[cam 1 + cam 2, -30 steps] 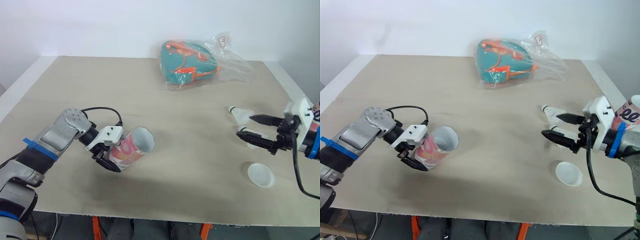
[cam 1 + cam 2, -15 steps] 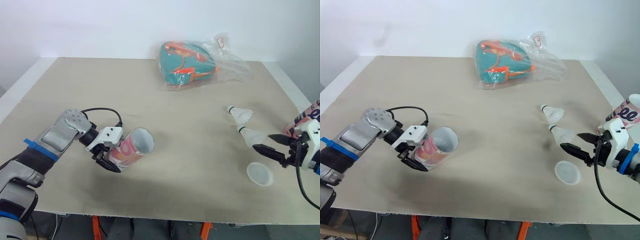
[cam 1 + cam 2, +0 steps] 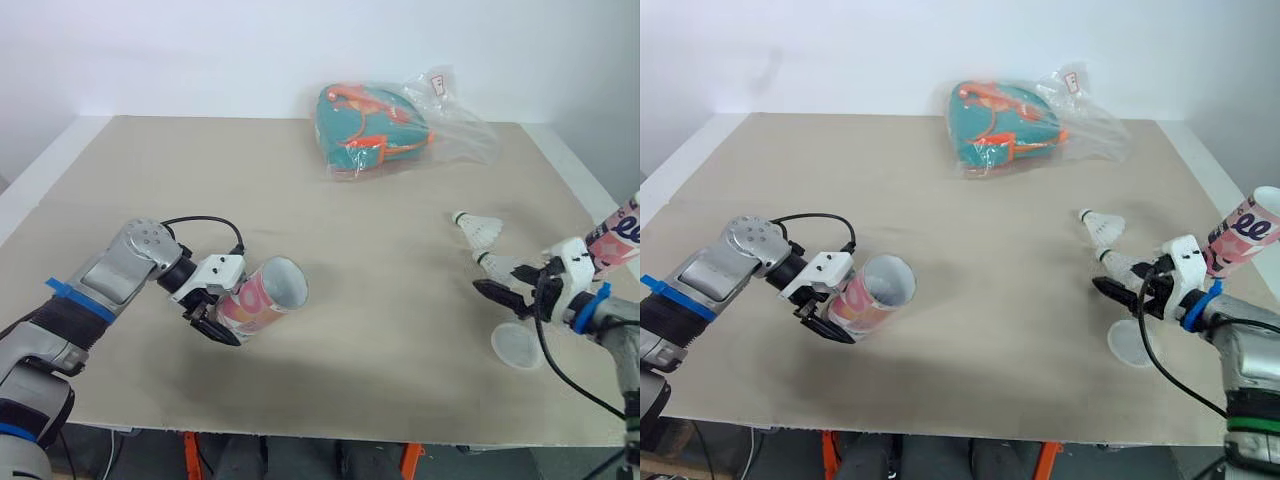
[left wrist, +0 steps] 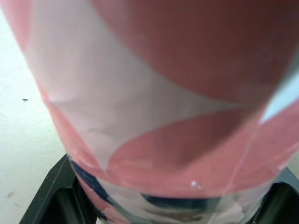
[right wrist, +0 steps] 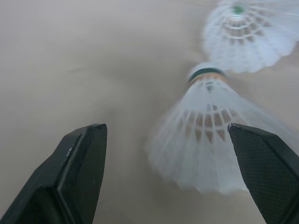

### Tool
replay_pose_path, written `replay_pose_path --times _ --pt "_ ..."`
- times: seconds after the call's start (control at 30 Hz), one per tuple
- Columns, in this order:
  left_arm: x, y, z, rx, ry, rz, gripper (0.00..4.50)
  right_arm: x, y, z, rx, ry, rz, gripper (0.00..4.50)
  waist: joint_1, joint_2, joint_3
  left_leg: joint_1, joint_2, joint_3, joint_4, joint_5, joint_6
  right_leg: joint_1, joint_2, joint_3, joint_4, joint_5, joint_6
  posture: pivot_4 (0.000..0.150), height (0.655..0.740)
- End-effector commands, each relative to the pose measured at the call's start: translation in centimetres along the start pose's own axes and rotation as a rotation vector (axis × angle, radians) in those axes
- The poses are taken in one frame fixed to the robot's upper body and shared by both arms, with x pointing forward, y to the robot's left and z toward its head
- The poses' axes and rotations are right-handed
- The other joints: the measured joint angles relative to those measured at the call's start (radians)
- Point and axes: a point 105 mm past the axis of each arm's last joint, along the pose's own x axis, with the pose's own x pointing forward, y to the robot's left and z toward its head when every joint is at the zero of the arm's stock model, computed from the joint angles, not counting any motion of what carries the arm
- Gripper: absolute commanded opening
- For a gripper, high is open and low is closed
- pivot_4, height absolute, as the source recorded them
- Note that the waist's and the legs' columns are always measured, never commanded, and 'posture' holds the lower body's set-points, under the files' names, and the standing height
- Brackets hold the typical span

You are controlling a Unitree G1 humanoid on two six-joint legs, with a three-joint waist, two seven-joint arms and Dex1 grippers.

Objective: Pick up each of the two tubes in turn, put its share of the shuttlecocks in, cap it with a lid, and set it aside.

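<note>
The left gripper (image 3: 226, 314) is clamped on a pink-and-white patterned cardboard tube (image 3: 262, 297), its 2 black fingers (image 4: 49, 200) pressed against opposite sides of the tube's closed end. The tube is held low over the near left part of the pale beige wooden table (image 3: 380, 230), tilted, with its open white mouth turned to the right and a little upward. I cannot tell whether its lower side touches the board. The stretch of table between this tube and the right side is bare. On the right, the right gripper (image 5: 164, 127) sits low at the table with its jaws spread wide on either side of 1 white feathered shuttlecock (image 5: 210, 135), which lies on its side with the cork pointing away from the claw. The feather skirt is closer to one finger than the other, and the jaws have not closed on it. A 2nd white shuttlecock (image 3: 480, 228) lies just beyond the first, farther from the robot and free of the claw. A round translucent white lid (image 3: 518, 347) lies flat just on the near side of the right gripper, with the arm's black cable crossing in front of it. A 2nd pink-and-white patterned tube (image 3: 622, 240) shows at the far right edge, behind the right wrist. At the far centre sits a teal and orange bag (image 3: 375, 125) in crinkled clear plastic wrap (image 3: 462, 128), well apart from both grippers.
</note>
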Motion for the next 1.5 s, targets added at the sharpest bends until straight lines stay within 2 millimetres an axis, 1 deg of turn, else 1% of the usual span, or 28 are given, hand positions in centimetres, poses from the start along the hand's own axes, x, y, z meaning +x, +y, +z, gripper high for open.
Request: replay_pose_path --times 0.03,0.13,0.17,0.2,0.23,0.27,0.33,0.43,0.47,0.5,0.53,0.57,0.6,0.63,0.67,0.7,0.77,0.8,0.83,0.93,1.07,1.17,1.33,1.4,1.5 --pt "-0.1 -0.2 0.0 0.001 0.008 0.001 3.07 0.0 0.1 0.9 0.003 -0.049 0.024 3.56 0.001 0.000 0.000 0.000 0.000 0.000 0.000 0.000 0.000 0.000 0.000 0.000 0.000 0.000 -0.001 0.150 0.7400" --pt "-0.1 -0.3 0.0 -0.001 0.006 0.001 3.07 -0.2 0.4 0.8 0.013 -0.056 0.047 2.18 0.001 0.000 0.000 0.000 0.000 0.000 -0.001 0.000 0.001 0.000 0.000 0.000 0.000 0.000 -0.002 0.150 0.7400" --pt "-0.1 -0.4 -0.1 -0.003 0.007 0.000 3.07 -0.5 0.7 0.9 0.017 -0.063 0.067 1.61 0.001 0.000 0.000 0.000 0.000 0.000 -0.001 0.000 0.001 0.000 0.000 0.000 0.000 0.000 -0.003 0.150 0.7400" --pt "-0.1 -0.5 -0.1 -0.005 0.009 0.000 3.07 -0.8 0.9 1.1 0.017 -0.069 0.082 1.46 0.001 0.000 0.000 0.000 0.000 0.000 -0.001 0.000 0.001 0.000 0.000 0.000 0.000 0.000 -0.002 0.150 0.7400" --pt "-0.2 -0.6 -0.1 -0.006 0.009 0.000 3.07 -1.1 1.1 1.4 0.012 -0.077 0.092 1.01 0.000 0.000 0.000 0.000 0.000 0.000 -0.001 -0.001 0.001 0.001 0.000 0.000 0.000 0.000 -0.002 0.150 0.7400" --pt "-0.2 -0.6 -0.1 -0.006 0.009 0.000 3.07 -1.3 1.3 1.8 -0.009 -0.079 0.096 0.80 0.000 0.000 0.000 0.000 0.000 0.000 -0.001 -0.001 0.001 0.001 0.000 0.000 0.000 0.000 -0.002 0.150 0.7400" --pt "-0.2 -0.6 -0.1 -0.005 0.009 0.001 3.07 -1.4 1.7 2.8 -0.052 -0.084 0.094 0.06 0.000 0.000 0.000 0.000 0.000 0.000 -0.001 -0.001 0.001 0.001 0.000 0.000 0.000 0.000 -0.002 0.150 0.7400" --pt "-0.1 -0.6 0.0 -0.002 0.007 0.000 3.07 -1.5 3.4 5.1 -0.113 -0.129 0.143 0.06 -0.002 0.001 0.000 0.001 0.000 0.000 -0.001 0.000 0.001 0.001 0.000 0.000 0.000 0.000 0.000 0.150 0.7400" --pt "-0.1 -0.6 0.0 -0.001 0.006 0.000 3.07 -1.5 4.4 6.1 -0.143 -0.152 0.175 0.06 -0.002 0.001 0.000 0.001 0.000 -0.001 0.000 0.000 0.001 0.001 0.001 0.000 0.000 0.000 0.000 0.150 0.7400" --pt "-0.1 -0.6 0.0 0.000 0.005 0.000 3.07 -1.5 5.0 6.8 -0.161 -0.167 0.195 0.06 -0.002 0.001 0.000 0.001 0.000 -0.001 0.000 0.000 0.001 0.001 0.001 0.000 0.000 0.000 0.000 0.150 0.7400" --pt "0.0 -0.5 0.0 0.000 0.005 -0.001 3.07 -1.4 6.7 8.1 -0.206 -0.199 0.254 0.06 -0.002 0.001 0.000 0.001 0.000 -0.001 0.000 0.000 0.001 0.002 0.001 0.000 0.000 0.000 0.000 0.150 0.7400" --pt "0.0 -0.5 0.0 0.000 0.004 -0.002 3.07 -1.4 7.9 8.9 -0.236 -0.220 0.296 0.06 -0.002 0.001 0.000 0.001 0.000 -0.001 0.000 0.000 0.001 0.002 0.001 0.000 0.000 0.000 0.000 0.150 0.7400" --pt "0.0 -0.5 0.0 0.000 0.004 -0.001 3.07 -1.3 9.6 9.9 -0.261 -0.247 0.360 0.06 -0.002 0.001 0.000 0.001 0.000 -0.001 0.000 0.000 0.001 0.002 0.001 0.000 0.000 0.000 0.000 0.150 0.7400" --pt "0.0 -0.5 0.0 0.000 0.004 -0.001 3.07 -1.4 11.8 10.7 -0.299 -0.272 0.449 0.06 -0.002 0.001 0.000 0.001 0.000 -0.001 0.000 0.000 0.001 0.002 0.001 0.000 0.000 0.000 0.001 0.150 0.7400" --pt "0.0 -0.4 0.0 0.001 0.004 -0.001 3.07 -1.4 13.5 11.1 -0.331 -0.281 0.522 0.06 -0.002 0.001 0.000 0.001 0.000 -0.001 0.000 0.000 0.001 0.002 0.001 0.000 0.000 -0.001 0.001 0.150 0.7400" --pt "0.1 -0.4 0.0 0.002 0.004 -0.001 3.07 -1.4 15.8 11.6 -0.362 -0.291 0.614 0.06 -0.003 0.001 0.000 0.001 0.001 -0.001 0.000 0.000 0.001 0.001 0.001 0.000 0.000 -0.001 0.000 0.150 0.7400" --pt "0.1 -0.3 0.1 0.002 0.003 -0.002 3.07 -1.7 19.8 11.5 -0.445 -0.276 0.804 0.06 -0.001 0.001 0.000 0.002 0.001 -0.002 -0.001 0.000 0.001 0.002 0.002 -0.001 0.000 -0.001 0.000 0.150 0.7400" --pt "0.1 -0.3 0.1 0.003 0.003 -0.003 3.07 -1.9 21.4 11.2 -0.483 -0.263 0.884 0.06 0.001 0.000 0.000 0.001 0.002 -0.002 -0.001 0.000 0.001 0.002 0.002 -0.001 0.000 -0.001 0.000 0.150 0.7400" --pt "0.1 -0.2 0.1 0.004 0.003 -0.002 3.07 -2.0 22.5 10.9 -0.511 -0.255 0.945 0.06 0.004 0.000 0.000 0.001 0.002 -0.002 -0.001 0.000 0.001 0.002 0.002 -0.001 0.000 -0.001 0.000 0.150 0.7400" --pt "0.2 -0.1 0.1 0.003 -0.001 0.000 3.07 -1.7 23.8 10.7 -0.598 -0.240 1.032 0.06 0.005 -0.001 0.001 0.000 0.001 -0.002 0.000 0.000 0.000 0.002 0.001 -0.001 0.000 -0.001 0.000 0.150 0.7400" --pt "0.3 -0.2 0.2 0.001 -0.004 -0.005 3.07 -0.5 25.3 11.9 -0.673 -0.266 1.110 0.06 0.000 -0.001 0.001 0.001 0.002 -0.001 0.001 0.000 0.001 0.001 0.001 -0.001 0.000 0.000 0.000 0.150 0.7400" --pt "0.4 -0.3 0.1 -0.003 -0.006 -0.005 3.07 0.2 26.3 11.9 -0.723 -0.265 1.161 0.06 0.002 -0.001 0.001 0.001 0.002 -0.002 0.001 0.000 0.001 0.002 0.002 -0.002 0.000 0.000 -0.001 0.150 0.7400" --pt "0.4 -0.5 -0.1 -0.015 -0.007 0.001 3.07 1.0 27.3 12.1 -0.800 -0.254 1.224 0.06 0.004 -0.001 0.001 0.000 0.002 -0.002 0.001 0.000 0.001 0.001 0.002 -0.002 0.000 0.000 -0.002 0.150 0.7400" --pt "0.4 -0.5 -0.2 -0.019 -0.006 0.005 3.07 1.9 27.5 12.1 -0.857 -0.241 1.212 0.06 0.002 -0.001 0.001 0.000 0.002 -0.002 0.001 0.000 0.001 0.000 0.002 -0.002 0.001 0.000 -0.002 0.150 0.7400" --pt "0.4 -0.6 -0.3 -0.023 -0.007 0.011 3.07 2.3 27.6 12.4 -0.869 -0.244 1.213 0.06 0.002 -0.001 0.001 0.000 0.003 -0.003 0.001 0.000 0.000 0.000 0.003 -0.003 0.001 0.000 -0.002 0.150 0.7400"
